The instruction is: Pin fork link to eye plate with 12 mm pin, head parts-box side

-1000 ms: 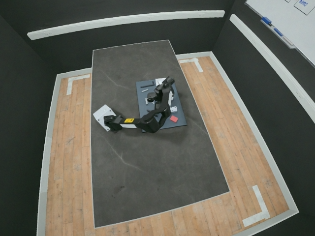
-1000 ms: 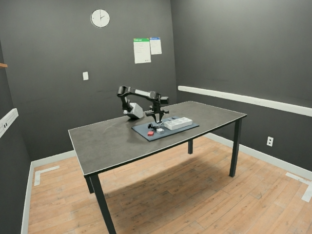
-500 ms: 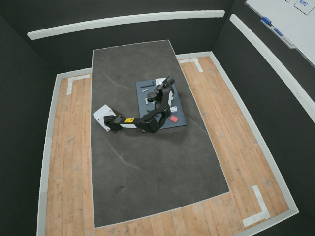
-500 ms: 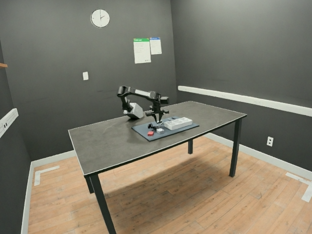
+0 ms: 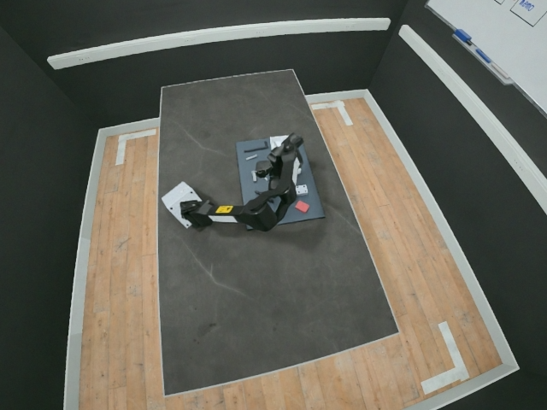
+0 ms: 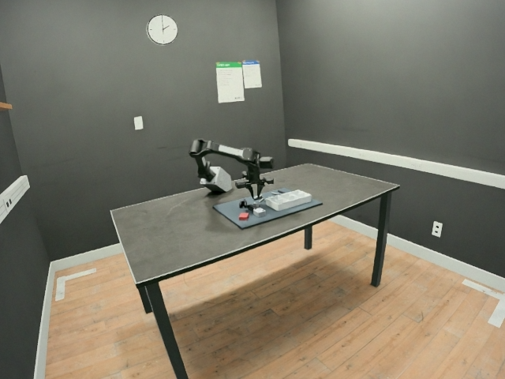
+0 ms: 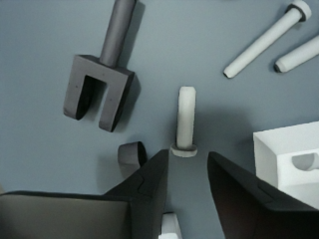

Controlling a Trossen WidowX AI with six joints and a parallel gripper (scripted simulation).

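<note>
Gripper (image 5: 268, 175) (image 6: 256, 198) (image 7: 187, 157) narrowly open, empty, beside parts box (image 5: 277, 141) (image 6: 289, 200) (image 7: 265, 156); gap faces headed pin (image 7: 186, 119), presumably for grasping.

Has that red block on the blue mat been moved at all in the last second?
No, the red block hasn't moved: it sits at the same spot near the corner of the blue mat.
</note>
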